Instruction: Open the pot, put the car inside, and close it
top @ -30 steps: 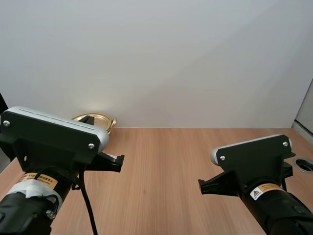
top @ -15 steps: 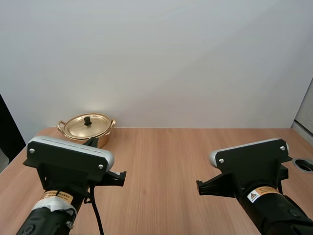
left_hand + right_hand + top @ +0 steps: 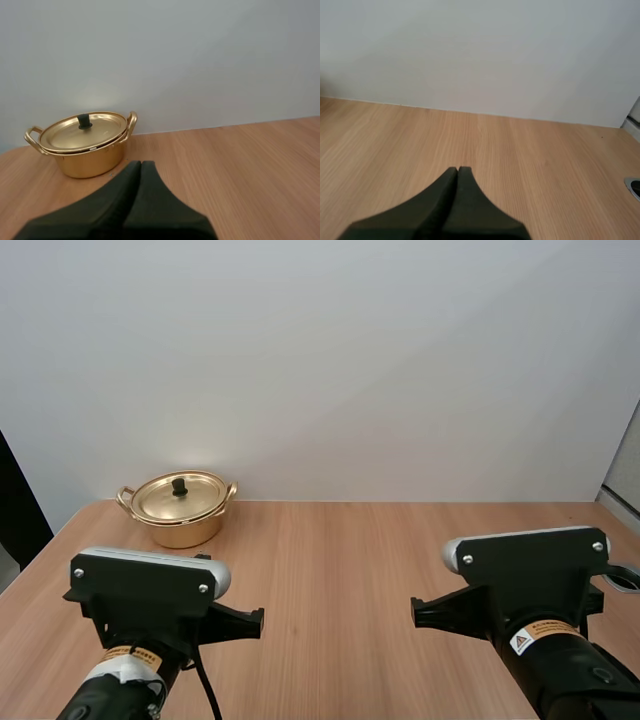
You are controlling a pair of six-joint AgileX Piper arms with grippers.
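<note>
A gold pot (image 3: 180,510) with two side handles stands at the table's back left, its lid (image 3: 180,495) with a black knob resting on it. The left wrist view has the same pot (image 3: 82,147) a short way ahead of my left gripper (image 3: 140,164), whose fingers lie together as one dark wedge with nothing in them. My right gripper (image 3: 457,170) is likewise shut on nothing, above bare wood. Both arms (image 3: 150,605) sit low at the near edge of the table.
A round grommet hole (image 3: 622,577) (image 3: 635,187) is set into the table at the right edge, also near my right gripper. A plain wall rises just behind the wooden table (image 3: 340,550).
My left arm has dropped and pulled back toward the near edge, uncovering the pot. My right arm has shifted slightly right and down.
</note>
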